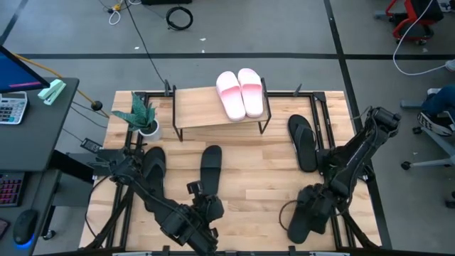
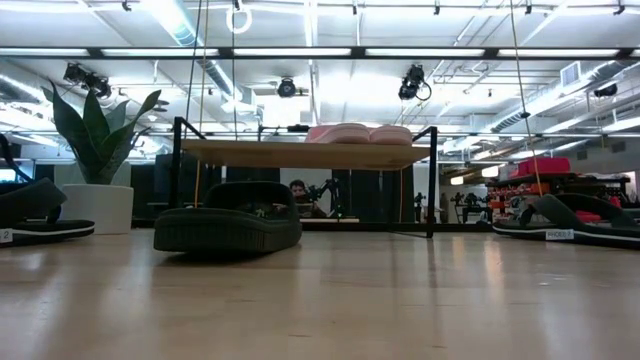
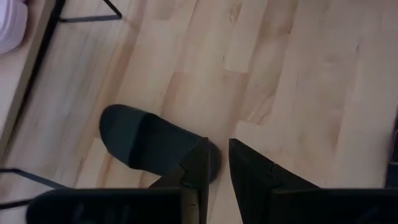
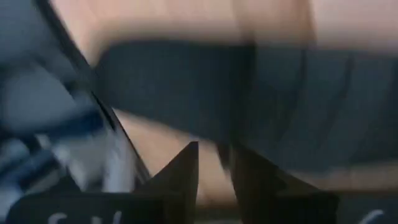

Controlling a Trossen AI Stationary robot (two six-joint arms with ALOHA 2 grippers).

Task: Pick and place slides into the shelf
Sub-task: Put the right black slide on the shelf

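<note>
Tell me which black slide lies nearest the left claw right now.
The middle black slide, lying just ahead of the left claw. The other black slides lie off toward the plant, or on the right arm's side.

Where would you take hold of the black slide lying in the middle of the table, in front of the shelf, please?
I'd grip the black slide by its wide strap, coming straight down from above. It lies flat, sole down, with its long axis running towards the shelf, and the low view shows the strap arching clear of the footbed. The left gripper is nearest, so one finger could probably slip under that arch.

left claw (image 3: 214, 163) (nearly closed), black slide (image 3: 152, 144)
</note>
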